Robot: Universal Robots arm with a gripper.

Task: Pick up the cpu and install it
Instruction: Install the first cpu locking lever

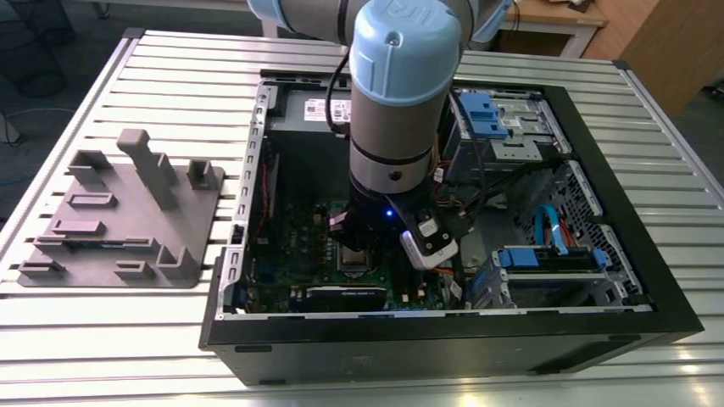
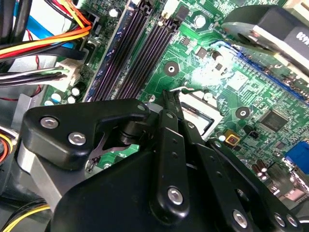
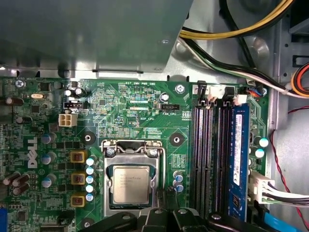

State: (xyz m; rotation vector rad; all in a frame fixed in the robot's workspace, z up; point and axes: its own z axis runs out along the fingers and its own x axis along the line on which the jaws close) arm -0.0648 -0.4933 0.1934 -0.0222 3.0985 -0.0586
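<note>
The grey block tray (image 1: 119,212) sits far off to the exterior view's left. The cpu (image 3: 131,182) lies in its socket (image 3: 130,176) just below the gripper (image 2: 169,113), whose fingers look closed together. A bump could bend tiny pins.
</note>
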